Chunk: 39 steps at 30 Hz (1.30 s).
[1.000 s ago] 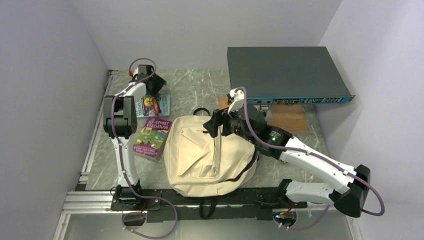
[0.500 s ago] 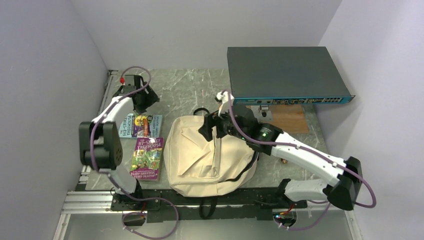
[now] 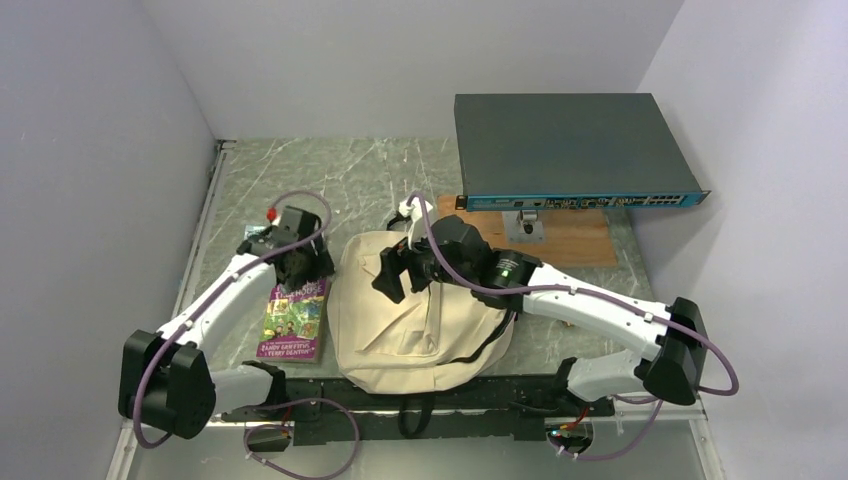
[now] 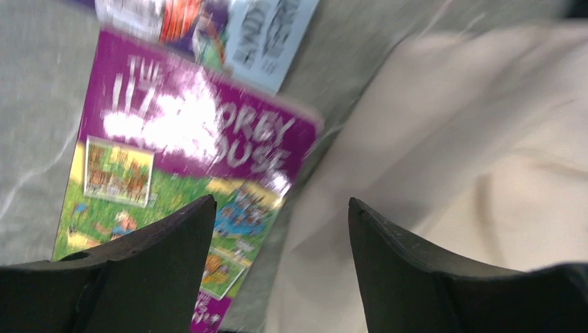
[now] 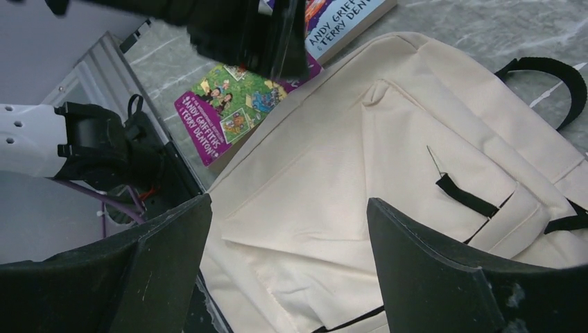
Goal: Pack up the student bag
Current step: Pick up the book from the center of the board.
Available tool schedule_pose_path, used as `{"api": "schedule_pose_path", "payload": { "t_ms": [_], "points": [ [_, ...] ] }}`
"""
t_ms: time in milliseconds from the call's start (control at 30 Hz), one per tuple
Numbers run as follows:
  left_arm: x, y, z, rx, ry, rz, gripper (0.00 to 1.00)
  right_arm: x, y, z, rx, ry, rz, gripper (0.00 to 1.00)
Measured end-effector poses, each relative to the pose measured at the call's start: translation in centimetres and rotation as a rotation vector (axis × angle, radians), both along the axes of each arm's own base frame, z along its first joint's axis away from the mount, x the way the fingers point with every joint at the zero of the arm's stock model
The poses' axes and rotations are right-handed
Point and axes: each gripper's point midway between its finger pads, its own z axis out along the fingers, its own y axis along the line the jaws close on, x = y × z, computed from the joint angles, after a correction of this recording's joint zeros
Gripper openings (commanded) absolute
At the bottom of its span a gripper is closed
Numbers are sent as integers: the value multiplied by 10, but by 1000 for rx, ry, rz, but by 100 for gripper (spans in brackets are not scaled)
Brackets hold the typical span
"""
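Cream fabric student bag lies flat | your left gripper spread empty above purple book | your right gripper spread empty over bag

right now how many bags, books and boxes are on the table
bag: 1
books: 2
dark flat box: 1
total: 4
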Motion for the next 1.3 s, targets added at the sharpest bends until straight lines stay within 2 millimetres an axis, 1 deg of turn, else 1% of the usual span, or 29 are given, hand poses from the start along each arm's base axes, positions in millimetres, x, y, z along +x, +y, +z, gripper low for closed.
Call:
{"api": "schedule_pose_path", "payload": {
  "t_ms": [33, 100, 133, 200, 333, 433, 500, 567, 600, 667, 733, 767, 867, 1033, 1133, 1233, 1300],
  "points": [
    [-14, -2, -13, 16, 50, -3, 71, -1, -1, 0, 3, -2, -1, 86],
    [-37, -1, -31, 52, 119, 1, 69, -2, -5, 2, 8, -6, -2, 86],
    [-46, -1, -39, 71, 143, 6, 67, -3, -7, 4, 12, -10, -4, 86],
    [-56, -2, -47, 95, 167, 8, 66, -4, -9, 8, 21, -16, -5, 86],
    [-62, -11, -56, 151, 172, -21, 67, -7, -15, 17, 45, -31, -10, 86],
    [-63, -12, -65, 204, 191, -27, 69, -7, -21, 17, 47, -36, -28, 86],
    [-63, -11, -71, 230, 205, -24, 68, -6, -23, 14, 44, -34, -35, 86],
    [-63, -9, -74, 253, 215, -19, 63, -6, -24, 12, 40, -30, -42, 86],
    [-63, -8, -75, 260, 218, -16, 59, -6, -25, 12, 40, -29, -44, 86],
    [-62, -8, -77, 269, 219, -16, 43, -5, -25, 11, 38, -28, -53, 86],
    [-62, -5, -78, 285, 217, -25, 31, -5, -26, 12, 40, -29, -57, 86],
    [-62, -6, -78, 281, 210, -28, 20, -5, -27, 12, 41, -29, -59, 86],
    [-57, -10, -75, 256, 174, -48, 0, -6, -30, 14, 47, -31, -64, 86],
    [-57, -10, -69, 236, 138, -52, 0, -6, -30, 15, 52, -28, -67, 86],
    [-59, -6, -60, 229, 114, -44, 0, -6, -30, 15, 56, -24, -68, 86],
    [-63, 2, -44, 232, 68, -30, 0, -7, -28, 14, 56, -17, -67, 86],
    [-65, 8, -27, 229, 12, -17, 0, -6, -27, 11, 54, -10, -66, 87]
  ]
}}
